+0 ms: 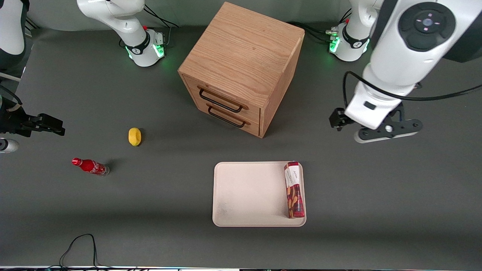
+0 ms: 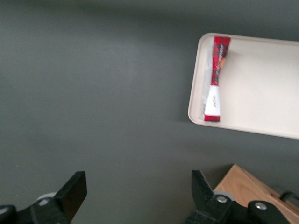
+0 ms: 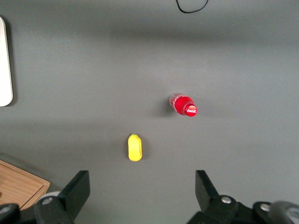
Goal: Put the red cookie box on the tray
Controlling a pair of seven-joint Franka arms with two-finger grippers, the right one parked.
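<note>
Your red cookie box (image 1: 294, 190) lies flat on the tray (image 1: 248, 195), along its edge toward the working arm. Your tool (image 2: 135, 196) hangs released, empty, above bare bench (image 1: 376, 195).

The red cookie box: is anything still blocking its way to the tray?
No. The red cookie box already lies flat in the tray, along its edge toward the working arm's end. The gripper is open, above bare table, holding nothing.
</note>
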